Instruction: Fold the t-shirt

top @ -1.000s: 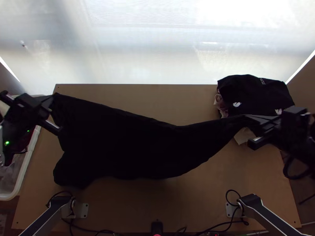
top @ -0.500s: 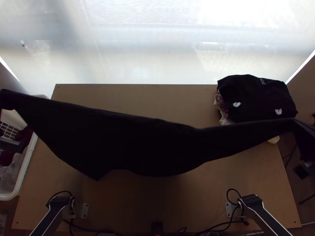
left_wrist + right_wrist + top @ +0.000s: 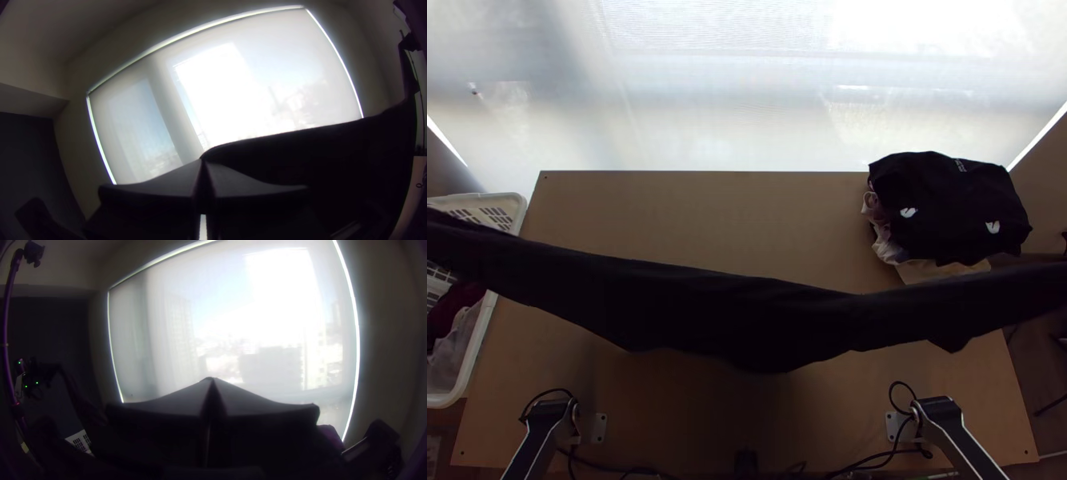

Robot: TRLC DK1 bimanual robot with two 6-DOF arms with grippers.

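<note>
Drawn out past both sides of the light wooden table point(image 3: 707, 208), a black t-shirt point(image 3: 747, 316) spans the work area in a longer, narrower band than a second ago, its ends carried outward by the two arms. The left gripper point(image 3: 203, 163) has its fingers pressed together on one end of the cloth; the right gripper point(image 3: 211, 381), its fingertips likewise meeting, appears to pinch the other.

Held aloft at both ends, the garment sags toward the table's near edge, and its weight probably helps pull out creases before it is laid down. The wide grip likely serves to straighten the upper line; whether the lowest part touches the wood cannot be told. Folding proper seems yet to begin, with lowering the shirt evenly the likely next step.

A white basket point(image 3: 477, 340) stands beside the table's left edge, partly beneath the cloth, while a clothes pile point(image 3: 951, 208) sits at the far right corner, seemingly set aside to free the middle. A low sweep could snag the basket's rim or drag the pile.
</note>
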